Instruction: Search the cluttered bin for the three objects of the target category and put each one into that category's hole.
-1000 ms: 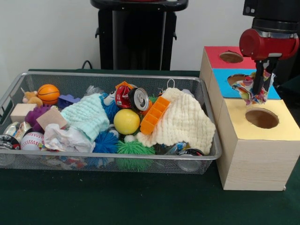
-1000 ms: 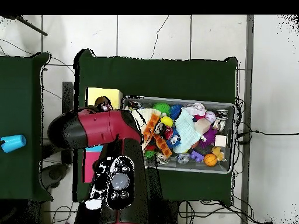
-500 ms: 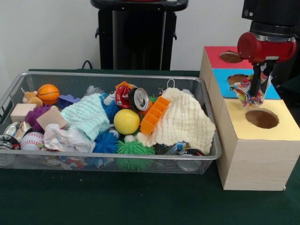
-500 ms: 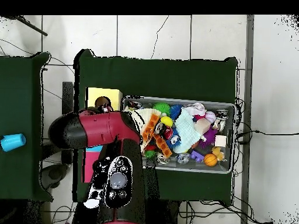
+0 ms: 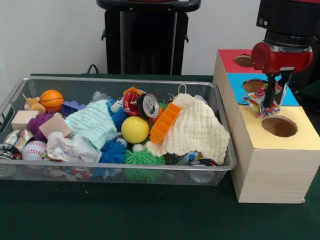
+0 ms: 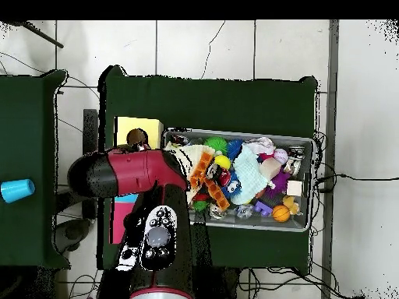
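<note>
Over the sorting box (image 5: 270,150), between its blue hole (image 5: 253,85) and its yellow hole (image 5: 279,126), my gripper (image 5: 270,100) hung with its fingers pinched on a multicoloured scrap of cloth (image 5: 260,101). The scrap dangled beside and below the fingertips, clear of the box top, its lower edge near the back rim of the yellow hole.

To do this step well, I judged I should centre the cloth over whichever hole belonged to its category before letting go; the frames alone did not tell me which. Because the fabric hung off to one side, I needed to line up the cloth rather than my fingers, and come low enough that it would not drape over a rim.

The box stood on a dark green table cover (image 5: 125,215), just beside the wire bin (image 5: 115,172) crowded with balls, cloths, cans and blocks. A red hole (image 5: 246,60) lay farther back. In the overhead view, pale floor tiles (image 6: 203,47) surrounded the table, and a blue cup (image 6: 17,190) sat on a neighbouring green surface.
</note>
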Controlling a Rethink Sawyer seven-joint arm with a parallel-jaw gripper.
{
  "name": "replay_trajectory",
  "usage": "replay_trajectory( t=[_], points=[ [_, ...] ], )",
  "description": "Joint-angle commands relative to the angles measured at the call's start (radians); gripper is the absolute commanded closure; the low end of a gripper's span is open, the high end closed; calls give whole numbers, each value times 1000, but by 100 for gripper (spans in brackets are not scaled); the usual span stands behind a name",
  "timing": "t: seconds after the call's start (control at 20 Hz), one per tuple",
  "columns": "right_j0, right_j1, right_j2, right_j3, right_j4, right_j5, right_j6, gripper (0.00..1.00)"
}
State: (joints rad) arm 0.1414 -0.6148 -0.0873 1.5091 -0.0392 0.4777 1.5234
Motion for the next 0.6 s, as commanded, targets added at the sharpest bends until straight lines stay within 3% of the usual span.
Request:
replay_trajectory(
  t=[0.05,0.6],
  points=[
    [15,62,-7,-38,44,-25,261,100],
    [98,89,-91,-141,94,102,302,100]
  ],
)
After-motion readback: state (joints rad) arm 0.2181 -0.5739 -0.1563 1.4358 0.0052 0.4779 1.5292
